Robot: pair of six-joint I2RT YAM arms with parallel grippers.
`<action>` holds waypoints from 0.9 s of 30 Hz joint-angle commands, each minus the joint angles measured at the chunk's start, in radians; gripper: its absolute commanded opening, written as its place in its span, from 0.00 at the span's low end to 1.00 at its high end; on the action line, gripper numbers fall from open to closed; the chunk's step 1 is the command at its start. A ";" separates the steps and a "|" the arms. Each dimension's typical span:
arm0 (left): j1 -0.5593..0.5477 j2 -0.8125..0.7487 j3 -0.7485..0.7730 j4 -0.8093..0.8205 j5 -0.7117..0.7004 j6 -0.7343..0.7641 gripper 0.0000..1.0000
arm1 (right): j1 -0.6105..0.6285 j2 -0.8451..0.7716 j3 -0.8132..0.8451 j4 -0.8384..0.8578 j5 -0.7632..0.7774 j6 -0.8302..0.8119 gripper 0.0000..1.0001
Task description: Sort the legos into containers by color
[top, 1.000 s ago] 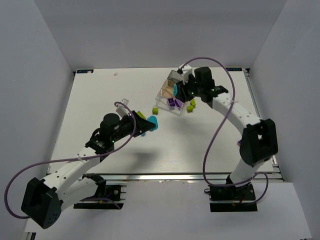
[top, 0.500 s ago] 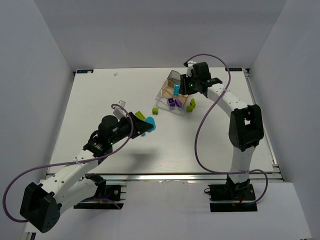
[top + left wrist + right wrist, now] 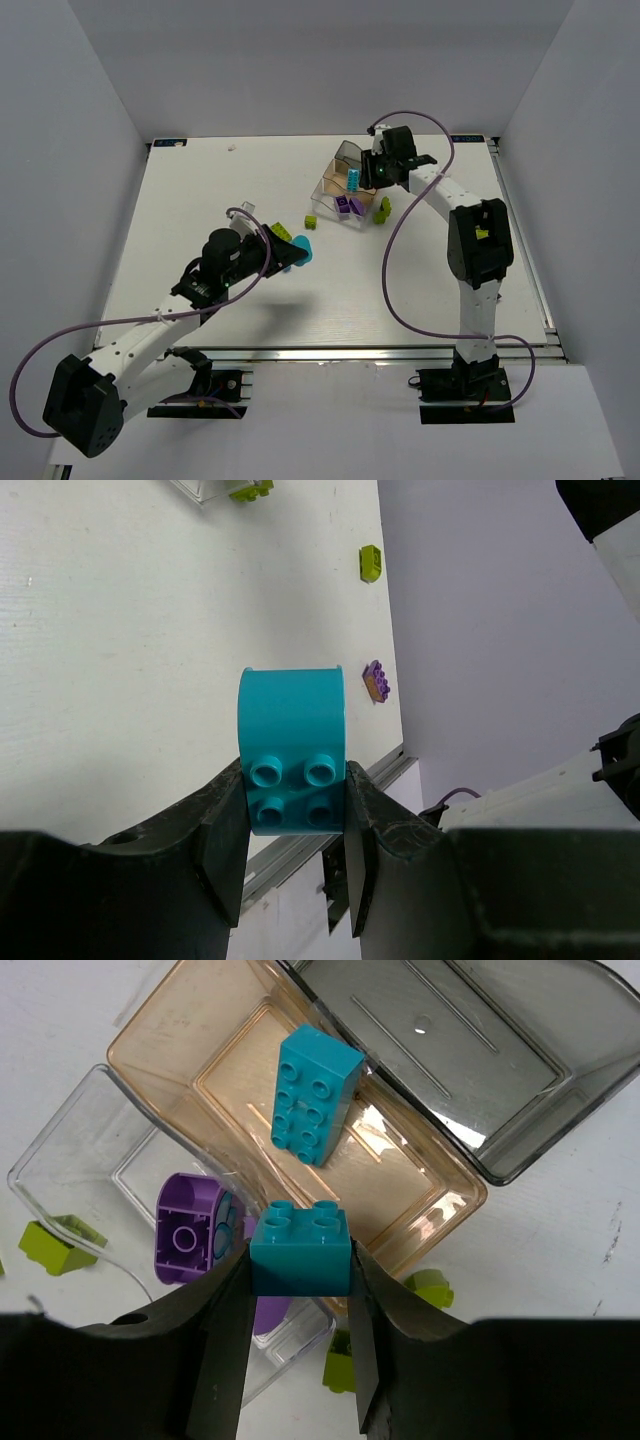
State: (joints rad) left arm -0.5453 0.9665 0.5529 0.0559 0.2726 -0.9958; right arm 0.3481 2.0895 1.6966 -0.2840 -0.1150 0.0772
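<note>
Right gripper [image 3: 299, 1265] pinches a cyan cube [image 3: 300, 1240] over the tan compartment [image 3: 400, 1180] — its wrist view reveals a long cyan brick [image 3: 315, 1095] inside. Left gripper [image 3: 293, 795] grasps an arched brick [image 3: 292, 730].

Cyan brick [image 3: 310, 1095] flat in tan compartment [image 3: 220, 1060]

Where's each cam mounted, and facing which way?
Top external: above and behind the bases, looking down on the table; both arms show.
Left wrist: on the left arm, facing the table's edge; left gripper holds a curved cyan brick.
Right wrist: straight down on the tray; right gripper holds a square cyan brick.
Shared: top and right wrist both show the tray.
</note>
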 commanded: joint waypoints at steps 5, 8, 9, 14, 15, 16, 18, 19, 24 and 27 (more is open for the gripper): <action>0.004 0.012 0.058 -0.001 0.000 0.009 0.01 | -0.009 0.035 0.075 0.055 0.032 -0.014 0.42; 0.002 0.026 0.064 0.004 0.002 0.009 0.01 | -0.015 0.044 0.080 0.058 0.028 -0.013 0.47; 0.004 0.034 0.067 0.005 0.004 0.008 0.01 | -0.018 0.049 0.086 0.059 0.026 -0.013 0.49; 0.004 0.072 0.099 0.007 0.011 0.017 0.01 | -0.026 0.060 0.100 0.054 0.006 -0.014 0.57; 0.004 0.081 0.105 0.007 0.013 0.020 0.01 | -0.027 0.058 0.100 0.054 0.000 -0.014 0.61; 0.004 0.098 0.120 0.007 0.017 0.025 0.01 | -0.031 0.057 0.101 0.052 -0.011 -0.017 0.64; 0.004 0.121 0.136 0.015 0.023 0.029 0.01 | -0.034 0.049 0.103 0.051 -0.021 -0.017 0.67; 0.004 0.132 0.153 0.016 0.033 0.034 0.01 | -0.035 0.046 0.106 0.051 -0.028 -0.017 0.68; 0.004 0.227 0.218 0.021 0.048 0.048 0.01 | -0.043 -0.012 0.124 0.014 -0.138 -0.120 0.83; 0.004 0.323 0.304 -0.005 0.059 0.077 0.01 | -0.053 -0.127 0.052 0.022 -0.311 -0.310 0.89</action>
State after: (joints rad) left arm -0.5453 1.2373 0.7700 0.0540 0.3046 -0.9592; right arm 0.3061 2.1250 1.7645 -0.2737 -0.2462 -0.0509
